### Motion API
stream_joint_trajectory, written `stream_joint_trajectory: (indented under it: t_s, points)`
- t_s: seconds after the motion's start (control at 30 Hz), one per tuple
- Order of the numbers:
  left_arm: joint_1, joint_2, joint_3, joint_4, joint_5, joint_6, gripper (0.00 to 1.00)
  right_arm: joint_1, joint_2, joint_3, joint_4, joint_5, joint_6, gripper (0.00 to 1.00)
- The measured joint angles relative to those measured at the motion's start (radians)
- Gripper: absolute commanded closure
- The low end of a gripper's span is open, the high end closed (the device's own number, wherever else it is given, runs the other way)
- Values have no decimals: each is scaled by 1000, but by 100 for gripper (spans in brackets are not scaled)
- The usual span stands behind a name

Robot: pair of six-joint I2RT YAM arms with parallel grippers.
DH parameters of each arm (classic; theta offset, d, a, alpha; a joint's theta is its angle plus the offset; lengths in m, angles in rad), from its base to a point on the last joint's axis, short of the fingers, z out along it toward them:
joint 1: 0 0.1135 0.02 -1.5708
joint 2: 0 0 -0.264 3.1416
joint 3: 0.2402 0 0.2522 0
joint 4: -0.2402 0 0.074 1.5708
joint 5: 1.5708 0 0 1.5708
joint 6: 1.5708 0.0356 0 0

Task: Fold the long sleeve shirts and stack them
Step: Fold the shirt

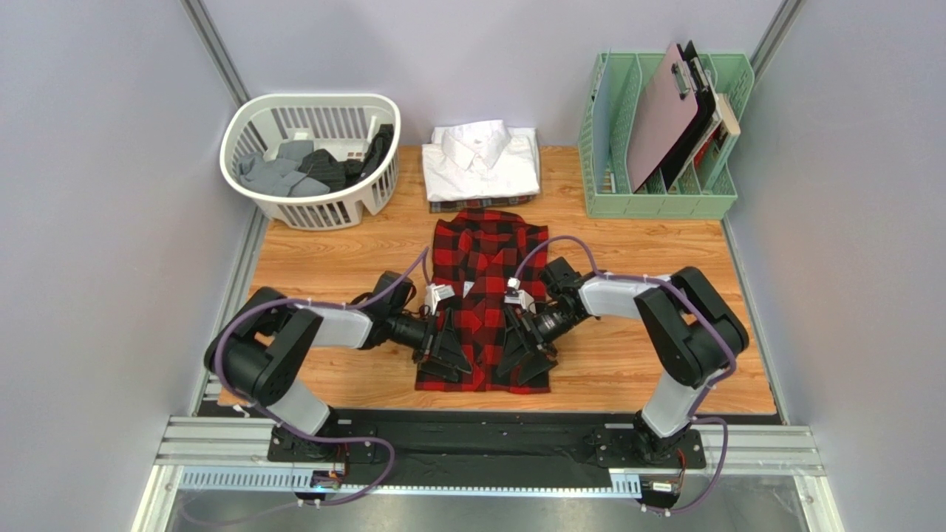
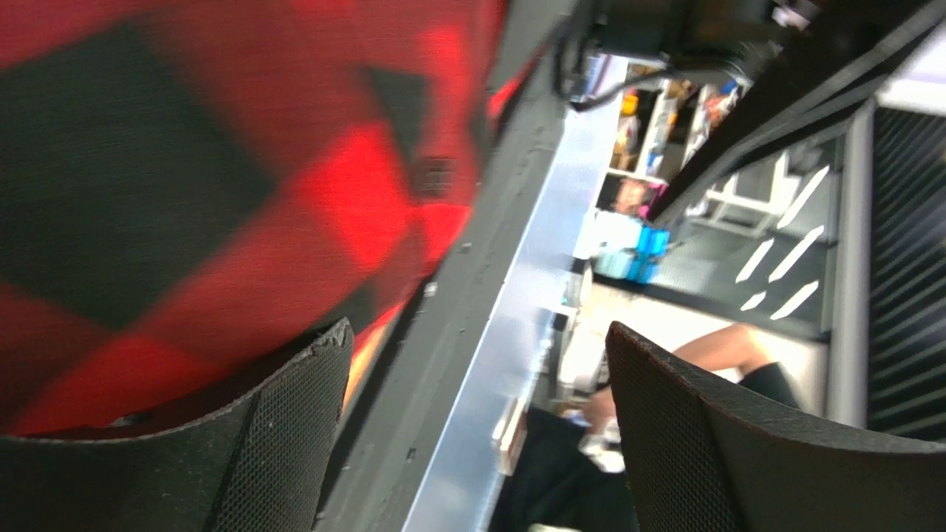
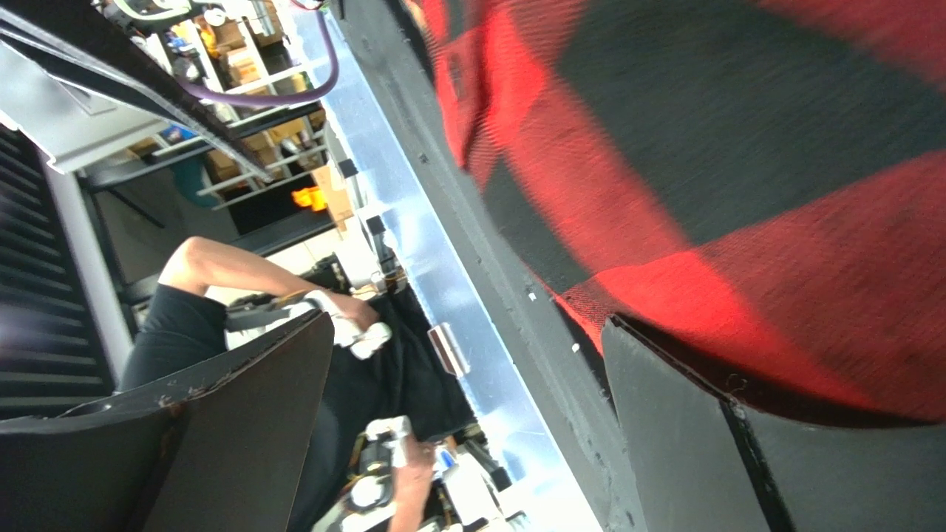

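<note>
The red-and-black checked flannel shirt [image 1: 484,290] lies flat in the middle of the table, folded into a long strip. Both grippers hover over its near end. My left gripper [image 1: 449,350] is open, and in the left wrist view its jaws [image 2: 472,438] hold nothing, with the flannel [image 2: 167,166] beside one finger [image 2: 278,443]. My right gripper [image 1: 525,355] is open too; the right wrist view shows its jaws [image 3: 466,438] empty and the flannel [image 3: 766,166] above one finger [image 3: 711,454]. A folded white shirt [image 1: 483,159] lies on a dark plaid shirt [image 1: 480,204] at the back.
A white laundry basket [image 1: 253,131] with grey and dark clothes stands at the back left. A green file rack [image 1: 600,133] with clipboards stands at the back right. The table's black near edge [image 1: 477,423] and aluminium rail run just below the flannel's hem.
</note>
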State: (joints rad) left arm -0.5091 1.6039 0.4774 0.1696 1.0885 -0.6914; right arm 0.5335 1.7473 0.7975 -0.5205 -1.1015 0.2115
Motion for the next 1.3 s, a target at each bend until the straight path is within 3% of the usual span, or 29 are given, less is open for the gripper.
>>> stream_joint_trajectory:
  t_s: [0.07, 0.1, 0.17, 0.27, 0.3, 0.43, 0.57, 0.67, 0.9, 1.13, 1.23, 1.3]
  points:
    - [-17, -79, 0, -5, -6, 5, 14, 0, -57, 2, -20, 8, -7, 7]
    - [-25, -138, 8, -35, -10, 23, 15, 0, -94, 10, -34, 16, -16, 16]
    - [-36, -254, 61, -136, -31, 116, 18, 0, -155, 52, -70, 40, -40, 24]
    - [-51, -419, 237, -372, -142, 321, 24, -11, -201, 168, -103, 94, -78, 53]
    - [-58, -470, 292, -435, -196, 406, 28, -19, -203, 213, -120, 121, -93, 58]
    - [-179, -658, 372, -587, -449, 724, 32, -37, -151, 349, -151, 198, -150, 66]
    - [-476, -768, 289, -689, -724, 973, 35, -23, -15, 442, -155, 260, -186, 69]
    - [-649, -699, 237, -720, -912, 1061, 35, -1, 96, 490, -159, 308, -219, 70]
    - [-859, -470, 211, -672, -1150, 1145, 37, 15, 243, 576, -170, 409, -292, 70]
    - [-949, -283, 194, -539, -1262, 1171, 40, 15, 300, 589, -164, 432, -315, 72]
    - [-949, -203, 179, -497, -1305, 1178, 46, 13, 312, 589, -160, 417, -314, 73]
    - [-949, -179, 179, -458, -1342, 1193, 58, 13, 313, 589, -158, 412, -314, 73]
